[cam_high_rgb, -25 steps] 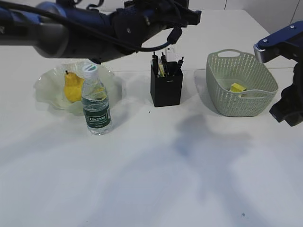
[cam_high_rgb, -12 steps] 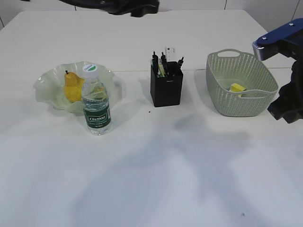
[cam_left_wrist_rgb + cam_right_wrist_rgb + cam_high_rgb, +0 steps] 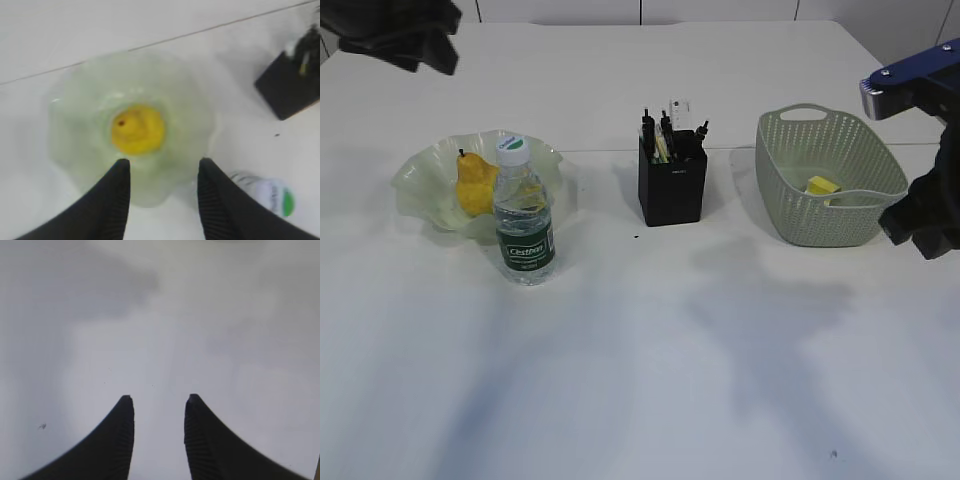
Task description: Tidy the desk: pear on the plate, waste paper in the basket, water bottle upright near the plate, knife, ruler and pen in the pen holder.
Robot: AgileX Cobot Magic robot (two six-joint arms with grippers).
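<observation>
The yellow pear (image 3: pixel 475 184) lies in the pale green ruffled plate (image 3: pixel 415 176). Just in front of the plate, the water bottle (image 3: pixel 524 218) stands upright. The black pen holder (image 3: pixel 672 185) holds several dark pens and a pale clear strip, likely the ruler (image 3: pixel 679 108); I cannot make out the knife. A yellow scrap of waste paper (image 3: pixel 822 186) lies in the sage-green basket (image 3: pixel 790 165). My left gripper (image 3: pixel 164 162) hangs open and empty high above the pear (image 3: pixel 137 130). My right gripper (image 3: pixel 160 398) is open over bare desk.
The left arm (image 3: pixel 400 32) shows at the top left corner. The right arm (image 3: pixel 925 150) stands at the right edge beside the basket. In the left wrist view the plate (image 3: pixel 75 100), the bottle cap (image 3: pixel 272 197) and the pen holder (image 3: pixel 290 90) show from above.
The left arm has drawn back from above the pen holder to the far left, over the plate. The right arm has barely shifted. No object on the desk has moved.
</observation>
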